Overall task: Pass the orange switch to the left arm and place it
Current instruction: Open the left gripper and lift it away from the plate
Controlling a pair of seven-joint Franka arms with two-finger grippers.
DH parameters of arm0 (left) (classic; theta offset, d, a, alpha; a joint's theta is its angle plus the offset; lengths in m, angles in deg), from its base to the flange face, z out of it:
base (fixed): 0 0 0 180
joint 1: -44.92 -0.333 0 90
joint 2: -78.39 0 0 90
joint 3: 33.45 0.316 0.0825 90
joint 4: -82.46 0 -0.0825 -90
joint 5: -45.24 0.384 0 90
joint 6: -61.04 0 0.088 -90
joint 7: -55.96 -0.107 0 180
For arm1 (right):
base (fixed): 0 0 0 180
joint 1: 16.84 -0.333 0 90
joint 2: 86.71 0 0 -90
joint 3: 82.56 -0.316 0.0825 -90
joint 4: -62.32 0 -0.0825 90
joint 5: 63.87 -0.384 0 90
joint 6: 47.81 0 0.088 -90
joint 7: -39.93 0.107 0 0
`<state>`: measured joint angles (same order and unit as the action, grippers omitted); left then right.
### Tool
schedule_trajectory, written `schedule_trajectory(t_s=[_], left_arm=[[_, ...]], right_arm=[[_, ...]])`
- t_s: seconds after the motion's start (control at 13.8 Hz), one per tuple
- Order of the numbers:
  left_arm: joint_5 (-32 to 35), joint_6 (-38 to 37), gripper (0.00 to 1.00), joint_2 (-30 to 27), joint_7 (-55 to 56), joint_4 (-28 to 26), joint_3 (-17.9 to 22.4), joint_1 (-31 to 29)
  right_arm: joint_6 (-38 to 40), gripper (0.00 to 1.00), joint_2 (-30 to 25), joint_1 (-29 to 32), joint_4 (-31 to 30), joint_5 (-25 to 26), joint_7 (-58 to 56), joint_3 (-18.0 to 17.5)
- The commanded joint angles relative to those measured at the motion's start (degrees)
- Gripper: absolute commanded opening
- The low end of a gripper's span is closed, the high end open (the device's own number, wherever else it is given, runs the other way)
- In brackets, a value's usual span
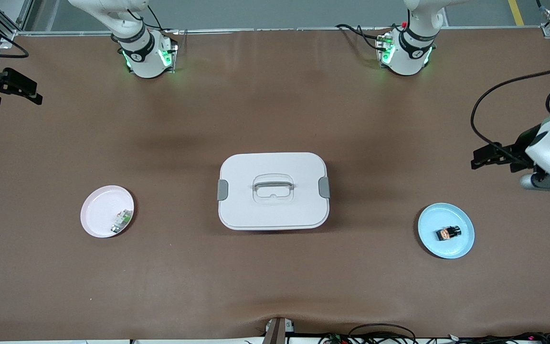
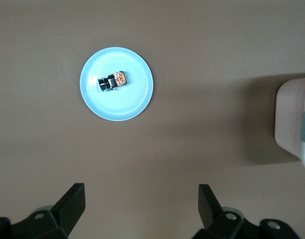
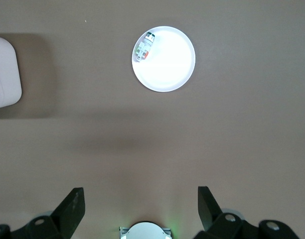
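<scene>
- Left tool (image 1: 482, 160) hangs high over the bench's left-arm end, fingers (image 2: 73, 204) spread apart and empty; right tool (image 1: 19, 91) hangs over the right-arm end, fingers (image 3: 73, 204) likewise apart and empty.
- Bench (image 1: 275, 286), the largest thing, is a brown sheet carrying everything.
- Box (image 1: 273, 191) sits mid-bench, lid on, grey clasps at both ends, squarely between the two plates.
- Blue plate (image 1: 446, 231) lies toward the left arm's end, nearer the front camera than the box; pink plate (image 1: 107, 211) lies toward the right arm's end.
- Orange switch (image 1: 448, 233) lies on its side in the blue plate, near the middle, button face turned toward the box.
- White-and-green component (image 1: 121, 221) rests at the pink plate's rim.
- Step in hand, as I judge it: the left arm is drawing back from the placed switch.
- No handover is still to come, and both arms are clear of the lid.
- Hard to make out: the switch's exact shape and any pins. The right tool is cut off at the front view's edge, and each wrist view shows only a corner of the box.
</scene>
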<state>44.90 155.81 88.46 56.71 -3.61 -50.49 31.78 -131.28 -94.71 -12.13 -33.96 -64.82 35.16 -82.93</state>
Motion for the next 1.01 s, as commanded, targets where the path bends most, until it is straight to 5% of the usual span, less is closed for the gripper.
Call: schedule_trajectory(t_s=[0.0,0.65,0.94], left_arm=[[-0.01,-3.17,1.00,-3.65,1.63,-0.86,-0.19,-0.47],[1.04,-9.69,1.00,-6.55,3.02,4.25,0.59,1.44],[3.24,-10.31,1.00,-11.30,4.88,-1.29,8.58,10.59]], right_arm=[[1.81,1.00,0.27,0.65,2.15,0.51,0.28,-0.33],[2.88,1.00,0.53,0.74,2.15,0.77,0.72,-0.24],[2.96,1.00,0.54,0.65,2.15,0.77,0.72,-0.24]])
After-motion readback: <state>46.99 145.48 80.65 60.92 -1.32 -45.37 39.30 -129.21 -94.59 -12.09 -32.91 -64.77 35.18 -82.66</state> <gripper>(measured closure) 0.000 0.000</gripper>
